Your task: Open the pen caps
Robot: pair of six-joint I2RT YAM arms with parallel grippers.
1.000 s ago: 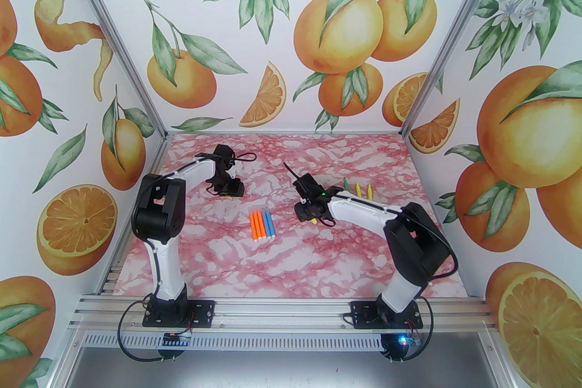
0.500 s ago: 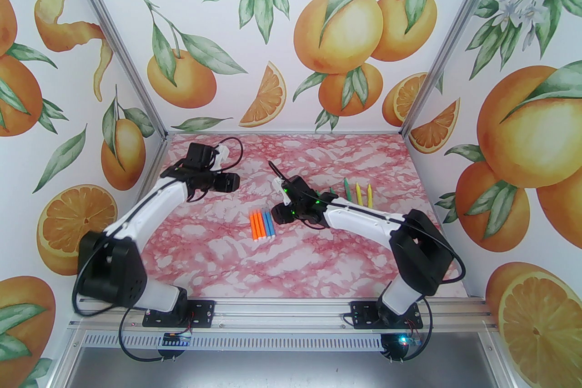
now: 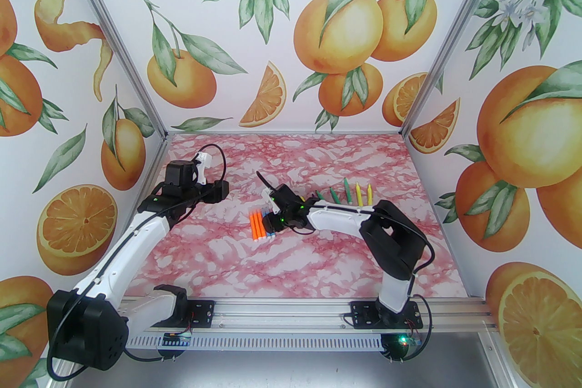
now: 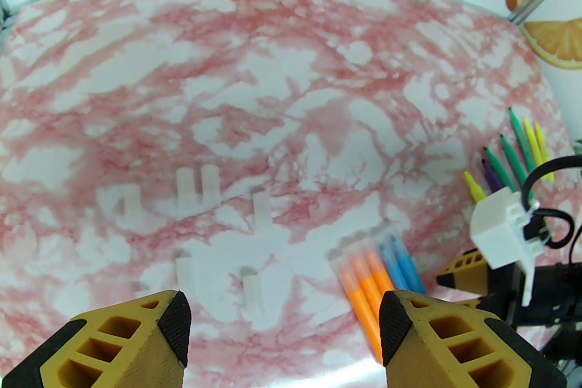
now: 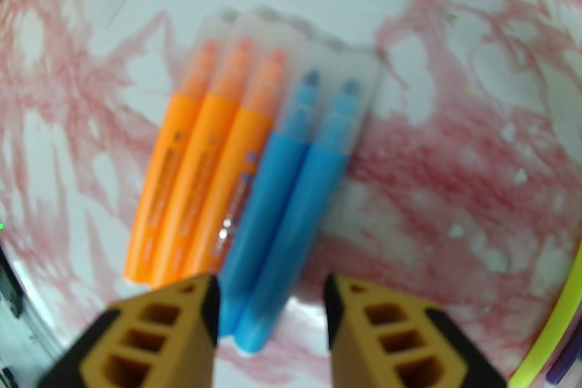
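Three orange pens (image 3: 256,227) and two blue pens (image 5: 282,195) lie side by side mid-table, each tip under a clear pen cap (image 5: 273,72). My right gripper (image 5: 270,286) is open, low over the near ends of the blue pens, which lie between its fingers; the right finger stands clear of them. In the top view the right gripper (image 3: 269,223) covers most of the blue pair. My left gripper (image 4: 284,309) is open and empty, raised at the left of the table (image 3: 222,191). The same orange pens (image 4: 363,286) show beside its right finger.
Several loose clear caps (image 4: 198,190) lie on the marble table ahead of the left gripper. Uncapped green, yellow and purple pens (image 3: 348,193) lie fanned at the back right, behind the right forearm (image 3: 336,213). Printed walls close in the table on three sides.
The left arm folded back and left, lifting its gripper, which opened wide. The right gripper swung left from mid-table onto the blue pens and its jaws narrowed a little.
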